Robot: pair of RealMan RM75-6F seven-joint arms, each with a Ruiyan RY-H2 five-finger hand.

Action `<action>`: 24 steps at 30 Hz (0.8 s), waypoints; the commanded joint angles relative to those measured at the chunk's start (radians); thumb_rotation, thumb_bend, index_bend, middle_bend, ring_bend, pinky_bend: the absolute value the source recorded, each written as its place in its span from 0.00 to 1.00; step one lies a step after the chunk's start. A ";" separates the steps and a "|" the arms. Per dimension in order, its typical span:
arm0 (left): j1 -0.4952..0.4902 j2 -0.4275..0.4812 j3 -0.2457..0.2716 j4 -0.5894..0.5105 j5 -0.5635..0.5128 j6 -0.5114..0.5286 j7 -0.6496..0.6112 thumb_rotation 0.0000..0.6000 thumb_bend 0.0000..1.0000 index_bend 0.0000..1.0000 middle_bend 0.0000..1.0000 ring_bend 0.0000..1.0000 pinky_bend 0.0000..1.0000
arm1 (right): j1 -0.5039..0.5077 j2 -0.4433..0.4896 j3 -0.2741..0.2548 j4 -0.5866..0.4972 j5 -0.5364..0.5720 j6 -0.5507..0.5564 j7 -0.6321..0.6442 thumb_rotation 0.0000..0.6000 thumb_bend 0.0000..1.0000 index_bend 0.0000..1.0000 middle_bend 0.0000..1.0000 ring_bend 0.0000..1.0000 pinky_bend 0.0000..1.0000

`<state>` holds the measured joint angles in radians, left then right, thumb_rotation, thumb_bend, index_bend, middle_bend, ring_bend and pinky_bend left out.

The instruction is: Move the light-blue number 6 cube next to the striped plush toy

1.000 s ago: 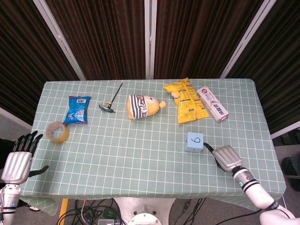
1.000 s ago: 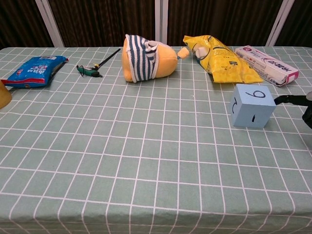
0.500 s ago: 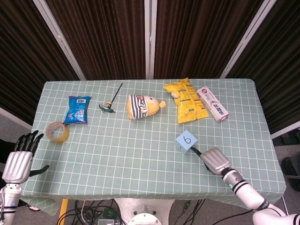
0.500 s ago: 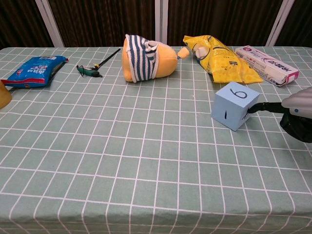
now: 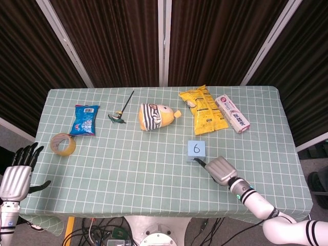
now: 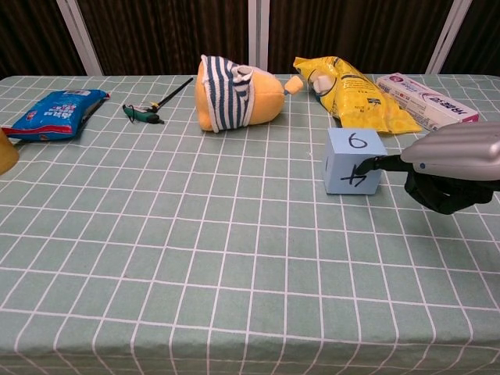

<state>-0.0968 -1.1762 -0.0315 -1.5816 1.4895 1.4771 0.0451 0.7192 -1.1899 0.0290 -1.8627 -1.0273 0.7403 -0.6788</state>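
right robot hand (image 6: 445,168) fingertip touching cube (image 6: 353,161)

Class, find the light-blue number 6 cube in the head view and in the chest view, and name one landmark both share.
Head view: light-blue number 6 cube right of centre, just beyond the right hand.
Chest view: cube right of centre, a fingertip touching its near face.
Shared landmark: striped plush toy, behind-left of the cube.

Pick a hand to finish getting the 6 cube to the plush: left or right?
Right. The right hand already has a fingertip on the cube, with the plush up-table to its left. The left hand hangs off the table's left edge, far from both.
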 commanded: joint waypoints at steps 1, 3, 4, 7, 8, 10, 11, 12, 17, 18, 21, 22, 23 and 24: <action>0.002 0.001 0.000 0.005 -0.002 0.000 -0.006 1.00 0.00 0.07 0.00 0.00 0.04 | 0.070 -0.018 -0.004 -0.018 0.088 -0.012 -0.067 1.00 1.00 0.06 0.88 0.76 0.67; 0.003 0.002 -0.001 0.009 -0.004 0.000 -0.012 1.00 0.00 0.07 0.00 0.00 0.04 | 0.109 -0.023 -0.008 -0.029 0.140 -0.009 -0.102 1.00 1.00 0.07 0.88 0.76 0.67; 0.003 0.002 -0.001 0.011 -0.004 0.000 -0.015 1.00 0.00 0.07 0.00 0.00 0.04 | 0.126 -0.025 -0.009 -0.034 0.162 -0.006 -0.117 1.00 1.00 0.08 0.89 0.77 0.67; 0.004 0.006 0.000 0.016 -0.003 0.000 -0.020 1.00 0.00 0.07 0.00 0.00 0.04 | 0.182 -0.027 -0.018 -0.058 0.240 0.010 -0.164 1.00 1.00 0.14 0.90 0.78 0.68; 0.004 0.008 0.000 0.017 -0.002 0.000 -0.019 1.00 0.00 0.07 0.00 0.00 0.04 | 0.199 -0.026 -0.020 -0.067 0.264 0.016 -0.176 1.00 1.00 0.16 0.90 0.79 0.68; 0.005 0.012 0.001 0.018 0.000 0.001 -0.020 1.00 0.00 0.07 0.00 0.00 0.04 | 0.235 -0.023 -0.023 -0.086 0.312 0.029 -0.197 1.00 1.00 0.18 0.91 0.80 0.69; 0.005 0.014 0.000 0.018 0.000 0.001 -0.022 1.00 0.00 0.07 0.00 0.00 0.04 | 0.255 -0.021 -0.027 -0.095 0.336 0.037 -0.208 1.00 1.00 0.19 0.91 0.80 0.69; 0.005 0.016 0.000 0.018 0.000 0.002 -0.023 1.00 0.00 0.07 0.00 0.00 0.04 | 0.269 -0.020 -0.030 -0.102 0.354 0.042 -0.215 1.00 1.00 0.19 0.91 0.80 0.69; 0.006 0.018 0.000 0.018 0.002 0.002 -0.028 1.00 0.00 0.07 0.00 0.00 0.04 | 0.335 -0.015 -0.055 -0.127 0.436 0.074 -0.253 1.00 1.00 0.20 0.91 0.80 0.69; 0.006 0.018 0.000 0.018 0.002 0.000 -0.029 1.00 0.00 0.07 0.00 0.00 0.04 | 0.347 -0.014 -0.059 -0.132 0.450 0.085 -0.257 1.00 1.00 0.20 0.91 0.80 0.69; 0.005 0.017 0.000 0.019 0.000 -0.001 -0.031 1.00 0.00 0.07 0.00 0.00 0.04 | 0.371 -0.008 -0.066 -0.143 0.472 0.109 -0.260 1.00 1.00 0.20 0.91 0.80 0.69; 0.005 0.017 -0.001 0.019 0.000 -0.001 -0.031 1.00 0.00 0.07 0.00 0.00 0.04 | 0.377 -0.006 -0.069 -0.144 0.478 0.115 -0.261 1.00 1.00 0.20 0.91 0.80 0.69; 0.005 0.017 -0.001 0.020 0.000 -0.002 -0.032 1.00 0.00 0.07 0.00 0.00 0.04 | 0.385 -0.005 -0.073 -0.145 0.486 0.120 -0.264 1.00 1.00 0.20 0.91 0.80 0.69; 0.004 0.017 -0.001 0.020 0.000 -0.003 -0.031 1.00 0.00 0.07 0.00 0.00 0.04 | 0.395 -0.004 -0.078 -0.144 0.499 0.125 -0.268 1.00 1.00 0.20 0.91 0.80 0.69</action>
<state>-0.0928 -1.1594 -0.0325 -1.5619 1.4895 1.4738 0.0137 1.1068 -1.1967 -0.0431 -2.0050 -0.5375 0.8602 -0.9421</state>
